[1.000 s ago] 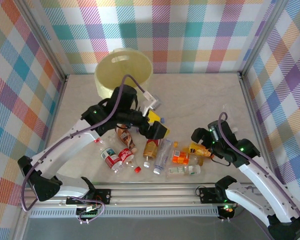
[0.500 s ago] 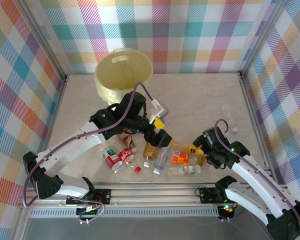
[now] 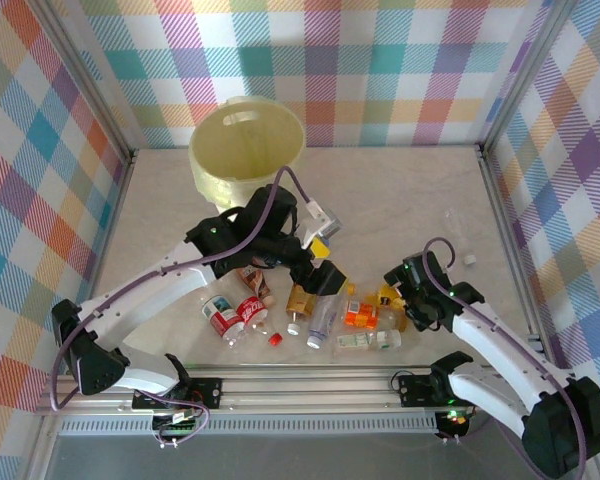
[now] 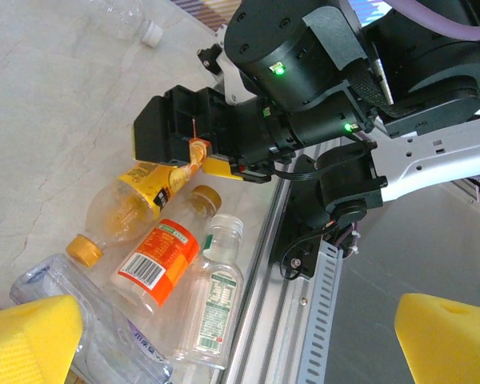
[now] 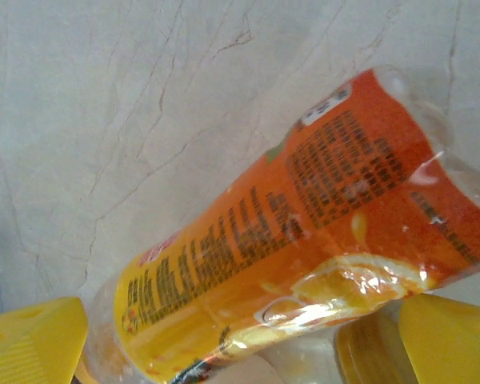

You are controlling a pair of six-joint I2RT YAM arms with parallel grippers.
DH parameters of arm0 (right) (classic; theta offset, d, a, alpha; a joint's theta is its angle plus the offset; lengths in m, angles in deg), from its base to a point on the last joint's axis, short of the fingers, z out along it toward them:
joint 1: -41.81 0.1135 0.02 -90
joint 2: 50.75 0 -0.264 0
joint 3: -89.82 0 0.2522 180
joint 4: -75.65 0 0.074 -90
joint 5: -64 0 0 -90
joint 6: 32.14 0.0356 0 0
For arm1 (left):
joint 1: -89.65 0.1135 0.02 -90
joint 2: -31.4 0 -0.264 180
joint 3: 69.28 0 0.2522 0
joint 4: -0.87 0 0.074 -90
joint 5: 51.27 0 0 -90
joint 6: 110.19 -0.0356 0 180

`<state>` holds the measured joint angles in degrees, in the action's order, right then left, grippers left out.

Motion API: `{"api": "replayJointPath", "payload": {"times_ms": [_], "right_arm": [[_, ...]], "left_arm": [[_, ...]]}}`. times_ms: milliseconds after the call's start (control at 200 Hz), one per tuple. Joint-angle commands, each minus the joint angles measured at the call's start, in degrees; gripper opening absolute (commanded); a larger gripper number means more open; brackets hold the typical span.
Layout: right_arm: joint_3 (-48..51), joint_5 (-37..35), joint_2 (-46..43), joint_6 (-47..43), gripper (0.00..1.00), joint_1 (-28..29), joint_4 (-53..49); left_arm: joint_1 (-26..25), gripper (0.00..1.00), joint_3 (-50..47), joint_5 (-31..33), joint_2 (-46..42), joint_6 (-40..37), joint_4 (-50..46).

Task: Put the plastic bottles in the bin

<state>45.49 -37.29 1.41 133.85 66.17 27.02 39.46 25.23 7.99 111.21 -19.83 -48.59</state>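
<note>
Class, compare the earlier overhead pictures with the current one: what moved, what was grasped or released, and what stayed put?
The left gripper drew back from the bin toward the bottle pile; the right gripper shifted nearer, down over the orange-labelled bottle. Both stayed open: nothing taken or released. Bin and bottles unmoved.

red cap (image 3: 276, 339) on a red-label bottle.

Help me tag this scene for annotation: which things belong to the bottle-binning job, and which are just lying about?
Belongs to the job:
- bin
- plastic bottles by the front rail, including the red-label bottle, brown-label bottle, orange-label bottle and green-label bottle

Just lying about:
- nothing
</note>
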Motion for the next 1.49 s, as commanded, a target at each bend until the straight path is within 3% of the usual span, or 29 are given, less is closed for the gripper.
{"api": "replayJointPath", "payload": {"times_ms": [0, 830, 1165, 1490], "right_arm": [[1.15, 0.19, 1.08, 1.27, 1.00, -1.19, 4.93], [-0.80, 1.66, 18.32, -2.11, 0.94, -6.60, 20.84], [-2.19, 1.20, 24.84, -2.68, 0.76, -7.90, 26.17], [-5.82, -0.28, 29.65, -4.95, 0.51, -9.25, 27.47]], "left_arm": [[-0.96, 1.00, -0.45, 0.07, 0.74, -1.39, -0.32], [-1.40, 1.00, -0.02, 0.42, 1.70, -2.32, -1.65], [-1.66, 1.00, -0.01, 0.17, 2.02, -2.47, -1.91], [-2.01, 1.00, -0.04, 0.55, 2.30, -2.67, -2.09]]}}
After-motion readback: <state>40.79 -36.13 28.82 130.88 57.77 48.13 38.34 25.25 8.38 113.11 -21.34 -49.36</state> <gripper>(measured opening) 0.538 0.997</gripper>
